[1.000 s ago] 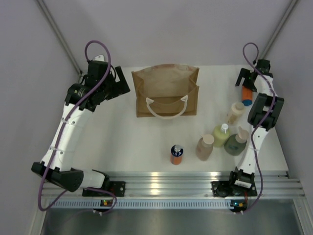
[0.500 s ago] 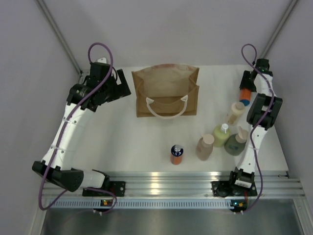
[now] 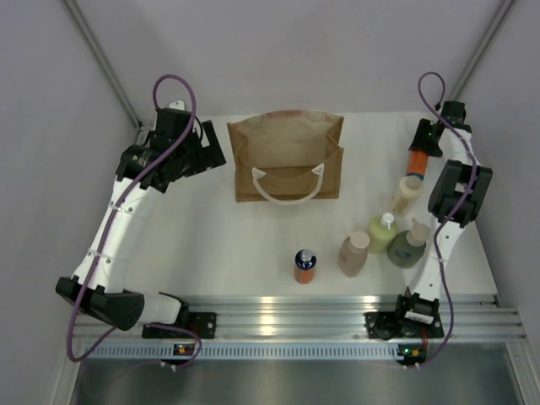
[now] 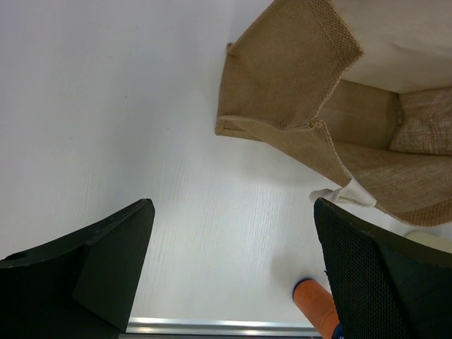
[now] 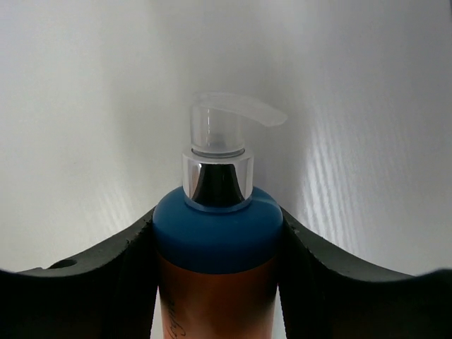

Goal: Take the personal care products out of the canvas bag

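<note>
Right gripper (image 5: pixel 217 236) is clamping the orange bottle (image 5: pixel 215 289). Both jaws are pressing on its shoulder at the blue cap (image 5: pixel 217 226), one on each side, and the pump head (image 5: pixel 222 116) is sticking out clear above them. We're reading the high grip as deliberate: the cap's wide rim is giving the jaws something to bite on, and the pump isn't getting crushed.

From the top view, that bottle is sitting to the right of the canvas bag (image 3: pixel 288 156), well apart from it and about level with the bag's middle. We can't tell whether its base is resting on the table (image 3: pixel 211 228) or hanging just off it.

Left gripper (image 4: pixel 233 212) is hovering just left of the bag with its jaws wide apart, gripping nothing. We're guessing it's parked there to steady the bag's side wall if needed.

The other five are standing outside the bag, all on its front-right side:
- cream bottle (image 3: pixel 407 194), nearest the held one
- yellow-green bottle (image 3: pixel 381 233), dark green bottle (image 3: pixel 407 247) and pinkish-beige bottle (image 3: pixel 353 253), clustered further forward
- second orange bottle (image 3: pixel 305 266), alone in front of the bag

That accounts for six, and the part of the bag's inside that the left wrist view is showing has no bottle in it. So we're judging the unpacking nearly done. What's remaining is setting this one upright beside the cream bottle without knocking it.
</note>
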Controlling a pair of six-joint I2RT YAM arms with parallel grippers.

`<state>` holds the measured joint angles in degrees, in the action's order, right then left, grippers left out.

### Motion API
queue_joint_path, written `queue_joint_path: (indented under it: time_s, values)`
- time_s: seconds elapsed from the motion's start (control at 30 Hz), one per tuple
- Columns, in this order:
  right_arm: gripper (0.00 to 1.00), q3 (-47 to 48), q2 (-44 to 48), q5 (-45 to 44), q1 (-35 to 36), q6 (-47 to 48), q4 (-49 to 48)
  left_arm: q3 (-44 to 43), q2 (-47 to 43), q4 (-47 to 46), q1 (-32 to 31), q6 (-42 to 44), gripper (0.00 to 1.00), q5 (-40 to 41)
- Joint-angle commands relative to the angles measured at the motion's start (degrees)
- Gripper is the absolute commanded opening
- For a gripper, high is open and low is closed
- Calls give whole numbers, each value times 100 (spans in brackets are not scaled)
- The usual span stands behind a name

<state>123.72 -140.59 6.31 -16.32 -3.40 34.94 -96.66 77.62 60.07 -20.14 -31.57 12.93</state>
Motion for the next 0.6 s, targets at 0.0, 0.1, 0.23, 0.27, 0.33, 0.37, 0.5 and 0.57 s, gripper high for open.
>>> queue_joint_path:
  time_s: [0.0,0.1,0.23,0.27,0.33,0.37,0.5,0.57]
  values:
    - [0,-627,1594,634,15,-442,-1654,77,-134,22,28,-7,99,69]
    - [0,-1656,2281,819,23,-591,-2735,95,-116,13,28,-42,99,61]
    - [0,-3536,3177,1030,32,-592,-4572,51,-107,4,37,-86,99,69]
    - [0,-3704,3248,1074,41,-574,-4740,42,-107,4,45,-77,99,61]
    - [0,-3785,3276,1092,32,-425,-4506,33,-133,4,37,-77,99,52]
    - [0,-3777,3249,1075,41,-355,-4365,60,-142,4,45,-86,99,69]
    - [0,-4415,3650,951,85,-135,-4537,121,-221,13,54,-95,99,122]
    - [0,-5425,3959,1021,120,-161,-5818,165,-265,4,63,-121,99,122]
